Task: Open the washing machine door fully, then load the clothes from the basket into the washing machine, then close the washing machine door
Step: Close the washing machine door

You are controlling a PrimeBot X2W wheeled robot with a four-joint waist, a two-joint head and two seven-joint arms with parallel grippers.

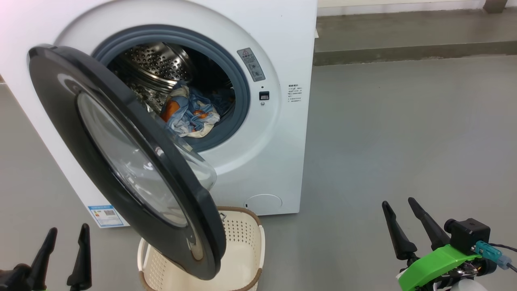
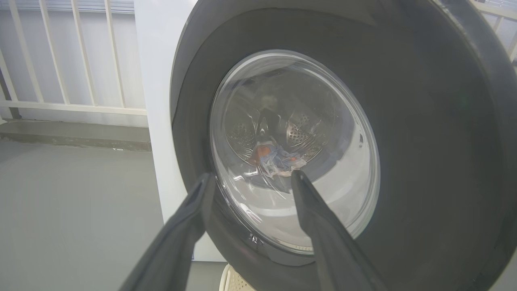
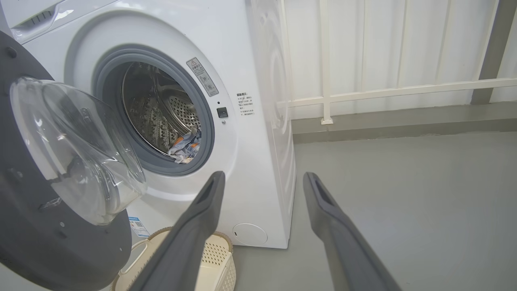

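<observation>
A bare grey floor (image 1: 404, 141) is seen around the washing machine (image 1: 282, 36), with a white railing (image 3: 363, 91) along the wall behind it; the machine is set at the upper left of the head view. The washing machine door (image 1: 56, 121) is found swung out on its left-hand hinge, partway between open and shut; its lower edge hangs over the basket (image 1: 246, 238), which is set on the floor just in front of the machine. The clothes (image 1: 190, 115) are seen inside the steel drum (image 1: 157, 60), bunched low near the grey ring, light blue with orange patches; no fabric is made out in the part of the basket that is shown, though much of its inside is hidden by the door. The left gripper (image 1: 68, 229) is held low at the left, fingers spread apart with nothing between them; it is pointed at the outer face of the door, and whether contact is made cannot be told from its wrist view. The right gripper (image 1: 399, 202) is held low at the right, well apart from the machine; its fingers are likewise spread and empty. The opening and the loading are judged done, as far as can be seen; the closing of the door is judged to be what is left, the door being not yet latched.
</observation>
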